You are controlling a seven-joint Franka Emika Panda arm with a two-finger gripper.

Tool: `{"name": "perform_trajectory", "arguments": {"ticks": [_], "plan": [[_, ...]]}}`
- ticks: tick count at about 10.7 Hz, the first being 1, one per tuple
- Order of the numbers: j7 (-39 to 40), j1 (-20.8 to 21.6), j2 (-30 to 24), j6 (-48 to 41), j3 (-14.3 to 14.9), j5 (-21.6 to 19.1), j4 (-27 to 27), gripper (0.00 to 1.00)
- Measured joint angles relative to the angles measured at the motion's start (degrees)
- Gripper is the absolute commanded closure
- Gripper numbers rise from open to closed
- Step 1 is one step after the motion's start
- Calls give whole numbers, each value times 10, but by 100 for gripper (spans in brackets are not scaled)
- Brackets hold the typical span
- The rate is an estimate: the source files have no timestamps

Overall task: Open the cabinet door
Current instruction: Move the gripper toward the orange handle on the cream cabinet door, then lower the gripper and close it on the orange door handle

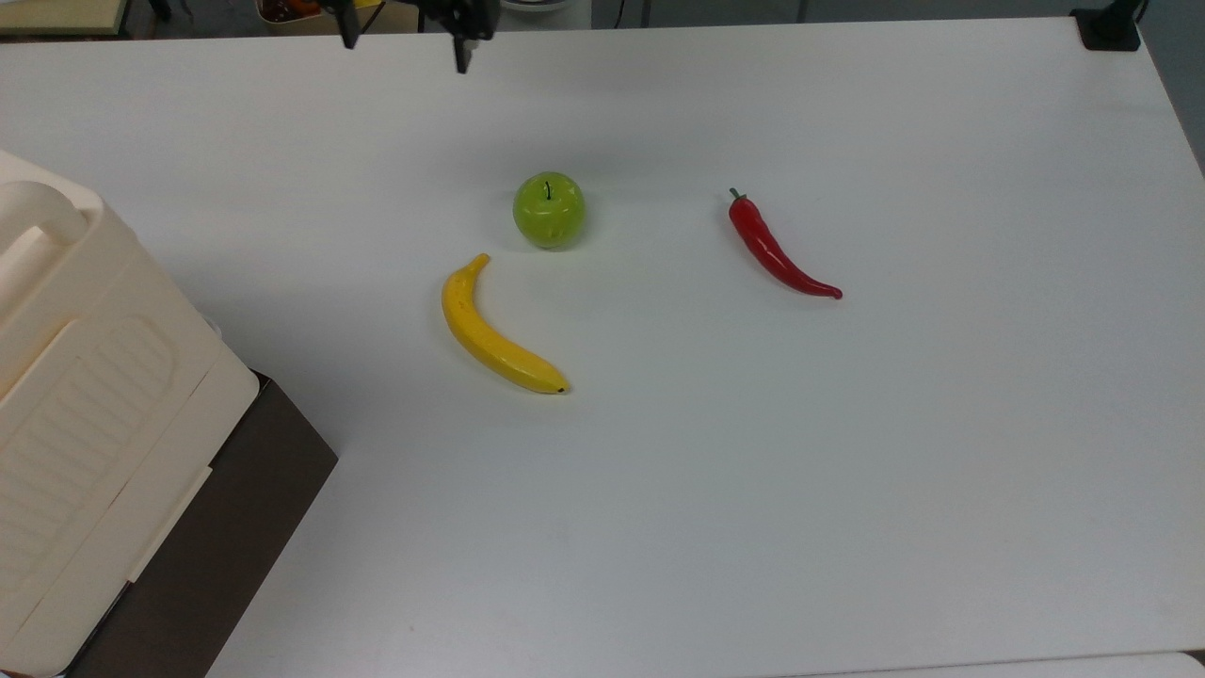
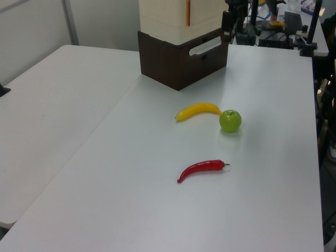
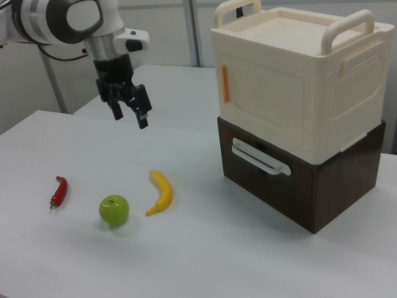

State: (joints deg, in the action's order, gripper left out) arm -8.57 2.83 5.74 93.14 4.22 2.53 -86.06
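While the gripper hangs with fingers spread, holding nothing, above the table left of the cabinet in the right view, approach the cabinet door w/ fingers level at its orange latch edge; go slowly, clear of the banana.

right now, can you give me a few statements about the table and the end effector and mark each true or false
1. The end effector hangs open above the table, holding nothing. True.
2. The cabinet door is swung wide open. False: it sits shut, flush with the cabinet.
3. The banana lies between the green apple and the cabinet in the right view. True.
4. The red chili pepper rests on top of the cabinet. False: it lies on the table.
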Motion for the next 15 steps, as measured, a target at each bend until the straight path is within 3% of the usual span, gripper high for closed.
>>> {"name": "perform_trajectory", "arguments": {"ticks": [3, 7, 15], "plan": [[-9, -32, 2, 51, 2, 0, 12, 0], [-9, -66, 31, 184, 3, 6, 14, 0], [-16, -79, 112, 445, 3, 12, 19, 12]]}}
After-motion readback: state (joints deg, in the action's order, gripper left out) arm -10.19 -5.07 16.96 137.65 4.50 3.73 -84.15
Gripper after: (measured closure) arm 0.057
